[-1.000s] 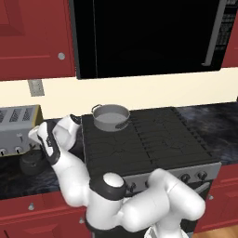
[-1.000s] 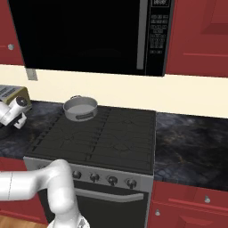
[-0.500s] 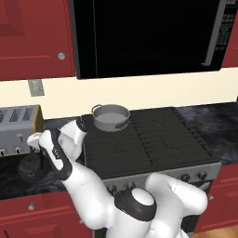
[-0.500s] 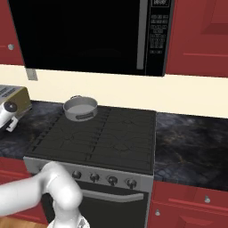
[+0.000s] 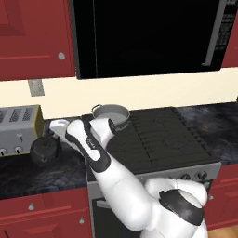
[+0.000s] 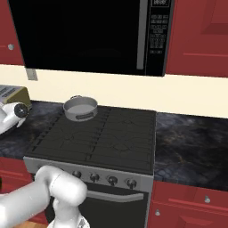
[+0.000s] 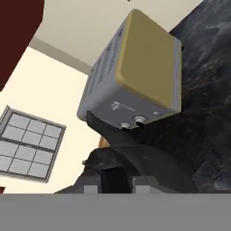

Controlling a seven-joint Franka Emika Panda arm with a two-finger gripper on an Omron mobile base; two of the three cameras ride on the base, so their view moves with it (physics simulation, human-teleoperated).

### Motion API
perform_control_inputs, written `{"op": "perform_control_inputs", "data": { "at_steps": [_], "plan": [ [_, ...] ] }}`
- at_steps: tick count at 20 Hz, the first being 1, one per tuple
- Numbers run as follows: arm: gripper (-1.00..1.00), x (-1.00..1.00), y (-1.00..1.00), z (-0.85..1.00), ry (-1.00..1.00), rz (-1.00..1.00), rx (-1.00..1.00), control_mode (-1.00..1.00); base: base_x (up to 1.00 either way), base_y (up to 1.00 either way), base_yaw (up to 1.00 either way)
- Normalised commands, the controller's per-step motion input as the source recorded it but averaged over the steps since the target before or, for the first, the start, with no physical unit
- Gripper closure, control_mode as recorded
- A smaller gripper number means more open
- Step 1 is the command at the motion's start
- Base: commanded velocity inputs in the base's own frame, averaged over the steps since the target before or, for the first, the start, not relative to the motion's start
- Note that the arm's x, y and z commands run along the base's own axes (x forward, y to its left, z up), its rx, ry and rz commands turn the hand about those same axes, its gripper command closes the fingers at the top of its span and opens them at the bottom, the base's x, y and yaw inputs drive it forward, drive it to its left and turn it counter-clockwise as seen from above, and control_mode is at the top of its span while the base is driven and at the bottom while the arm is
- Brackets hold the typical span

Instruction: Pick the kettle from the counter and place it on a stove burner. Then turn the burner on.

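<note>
partly, kettle (image 5: pixel 45 149) behind pincer (image 5: pixel 56 127)

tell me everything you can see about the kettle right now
The kettle is small, squat and round, dark grey-black all over, with a matte look and an arched dark handle over a knobbed lid. It is held above the dark marbled counter, left of the stove and just in front of the silver toaster. The robot's hand is right beside it at handle height; the gripper holds it by the handle.
</note>
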Motion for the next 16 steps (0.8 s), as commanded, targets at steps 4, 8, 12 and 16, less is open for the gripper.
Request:
{"op": "perform_control_inputs", "data": {
  "at_steps": [4,8,12,16],
  "plan": [
    [1.0,-0.15,-1.0,0.54,0.23,-0.11,0.21,-1.0,0.0,0.0,0.0],
    [1.0,-0.22,-1.0,0.2,0.33,-0.14,0.2,-1.0,0.0,0.0,0.0],
    [1.0,-0.15,-1.0,0.03,0.4,-0.2,0.18,-1.0,0.0,0.0,0.0],
    [1.0,0.0,-1.0,0.0,0.51,-0.27,0.11,-1.0,0.0,0.0,0.0]
  ]
}}
